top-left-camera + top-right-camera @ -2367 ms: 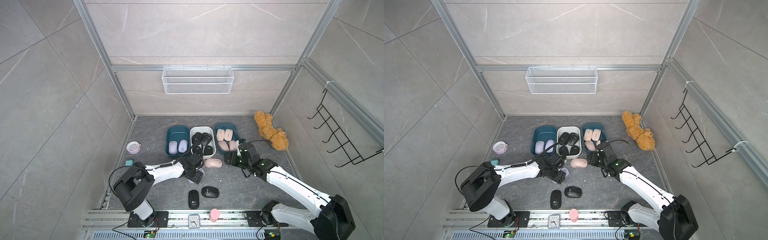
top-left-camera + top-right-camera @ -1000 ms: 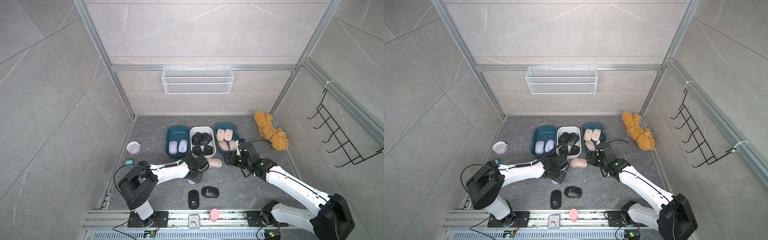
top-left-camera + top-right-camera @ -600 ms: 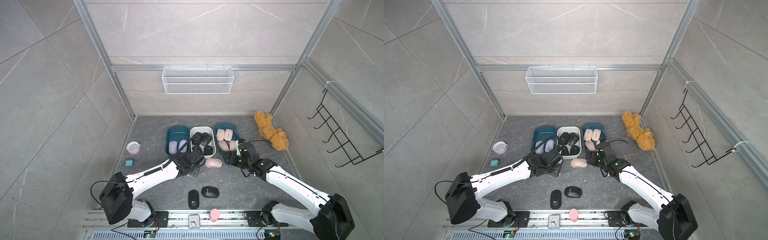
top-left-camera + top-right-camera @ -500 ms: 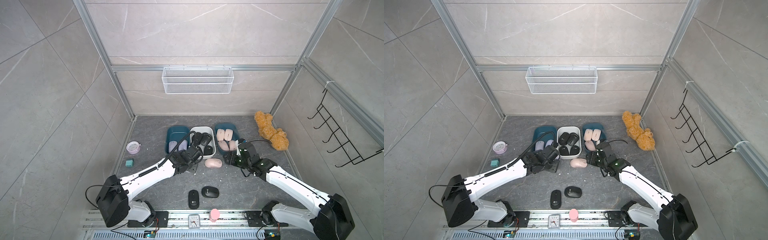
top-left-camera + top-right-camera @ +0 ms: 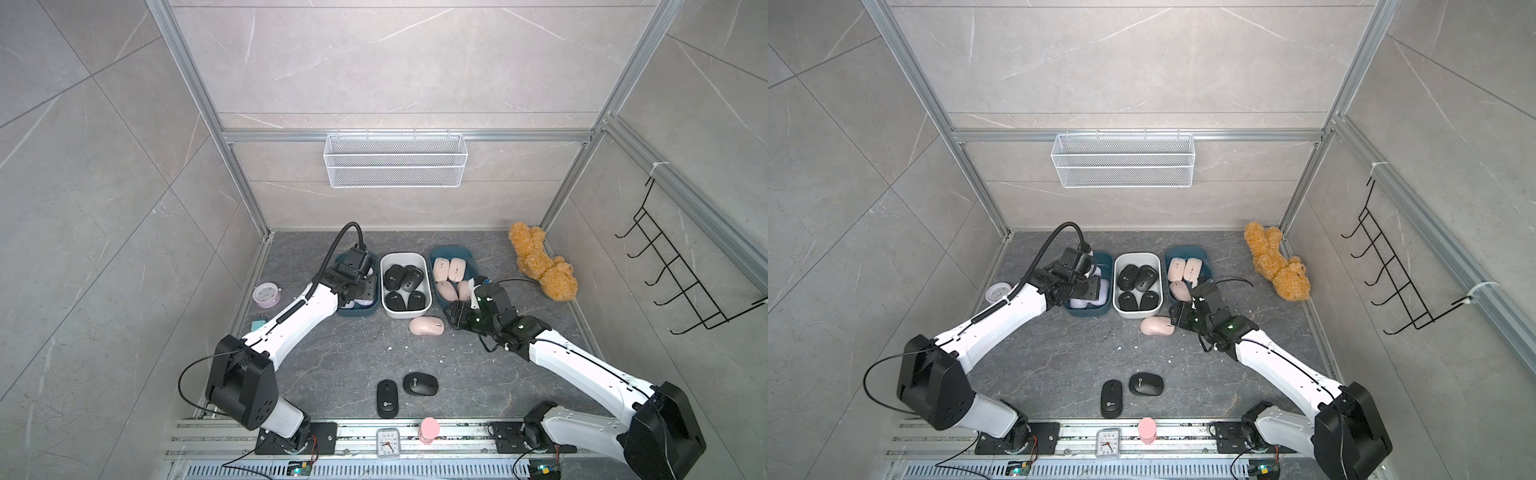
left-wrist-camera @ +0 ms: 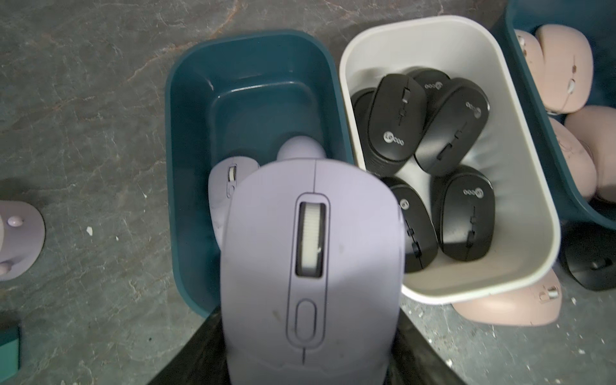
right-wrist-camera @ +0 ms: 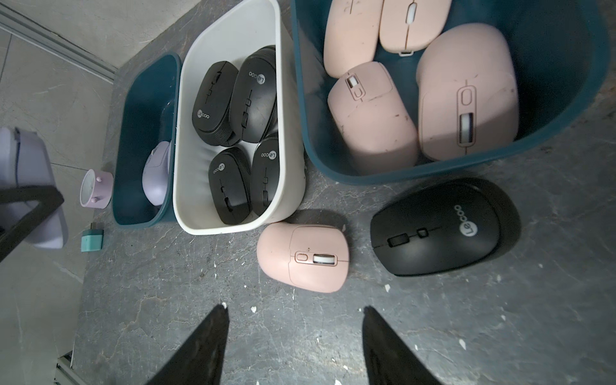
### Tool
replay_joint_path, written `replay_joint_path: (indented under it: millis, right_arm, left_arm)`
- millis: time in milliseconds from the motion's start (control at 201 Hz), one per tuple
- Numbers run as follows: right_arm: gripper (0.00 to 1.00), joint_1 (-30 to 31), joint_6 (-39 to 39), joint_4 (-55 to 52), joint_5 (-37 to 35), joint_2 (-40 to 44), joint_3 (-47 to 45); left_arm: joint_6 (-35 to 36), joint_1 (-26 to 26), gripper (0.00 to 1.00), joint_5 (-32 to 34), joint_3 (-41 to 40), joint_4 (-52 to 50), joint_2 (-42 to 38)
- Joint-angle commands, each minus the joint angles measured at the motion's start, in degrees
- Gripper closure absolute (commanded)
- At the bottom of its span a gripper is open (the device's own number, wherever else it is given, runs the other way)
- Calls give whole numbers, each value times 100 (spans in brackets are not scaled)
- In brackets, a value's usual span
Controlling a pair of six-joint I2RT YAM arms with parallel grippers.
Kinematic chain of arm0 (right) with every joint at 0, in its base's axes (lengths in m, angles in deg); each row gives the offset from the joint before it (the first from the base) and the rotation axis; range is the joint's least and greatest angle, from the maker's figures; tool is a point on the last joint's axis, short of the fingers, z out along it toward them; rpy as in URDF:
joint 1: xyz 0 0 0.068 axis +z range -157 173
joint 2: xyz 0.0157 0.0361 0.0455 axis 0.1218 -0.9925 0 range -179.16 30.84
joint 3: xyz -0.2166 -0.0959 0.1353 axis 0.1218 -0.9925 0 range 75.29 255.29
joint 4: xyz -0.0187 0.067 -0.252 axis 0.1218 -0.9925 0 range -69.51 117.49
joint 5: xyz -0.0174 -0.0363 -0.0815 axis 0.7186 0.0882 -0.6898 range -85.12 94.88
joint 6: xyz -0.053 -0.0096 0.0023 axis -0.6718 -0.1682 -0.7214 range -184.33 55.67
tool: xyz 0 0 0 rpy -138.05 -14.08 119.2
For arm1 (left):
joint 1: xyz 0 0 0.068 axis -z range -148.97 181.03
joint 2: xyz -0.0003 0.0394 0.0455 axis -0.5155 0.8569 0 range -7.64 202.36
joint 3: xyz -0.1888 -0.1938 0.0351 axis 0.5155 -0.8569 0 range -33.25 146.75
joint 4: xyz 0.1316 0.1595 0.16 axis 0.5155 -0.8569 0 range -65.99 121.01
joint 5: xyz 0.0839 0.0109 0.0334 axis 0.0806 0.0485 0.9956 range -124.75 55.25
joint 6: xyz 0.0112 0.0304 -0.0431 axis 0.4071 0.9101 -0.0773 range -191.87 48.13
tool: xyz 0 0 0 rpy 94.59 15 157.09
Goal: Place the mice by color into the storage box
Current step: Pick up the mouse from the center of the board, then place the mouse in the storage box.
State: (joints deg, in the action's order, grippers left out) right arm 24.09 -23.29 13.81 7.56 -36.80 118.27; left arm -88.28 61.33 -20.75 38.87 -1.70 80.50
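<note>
The left gripper (image 5: 360, 291) pinches a lilac mouse (image 6: 311, 260) above the teal box (image 6: 190, 166), which stands just beside the white box (image 6: 526, 186) and already holds other lilac mice. The right gripper (image 7: 293, 310), jaws spread and empty, hovers near a pink mouse (image 7: 303, 256) lying on the surface in front of the white box.

Risk: in the left wrist view the held mouse overlaps the white box's rim, so an early release could tip it in among the black mice there.

Only the right wrist view shows in full a black mouse (image 7: 443, 226) beside the pink one; in both top views the right gripper hides it. Only the top views show two more black mice (image 5: 386, 398), well apart from the white box.
</note>
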Motion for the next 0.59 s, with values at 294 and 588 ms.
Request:
replay_joint_path:
  millis: [294, 588]
  right_arm:
    - [35, -23, 65, 154, 58, -47, 61]
    - [35, -24, 58, 141, 40, -37, 33]
  left_arm:
    - [378, -862, 43, -405, 1272, 305, 1427]
    - [454, -1097, 43, -258, 1591, 474, 2142]
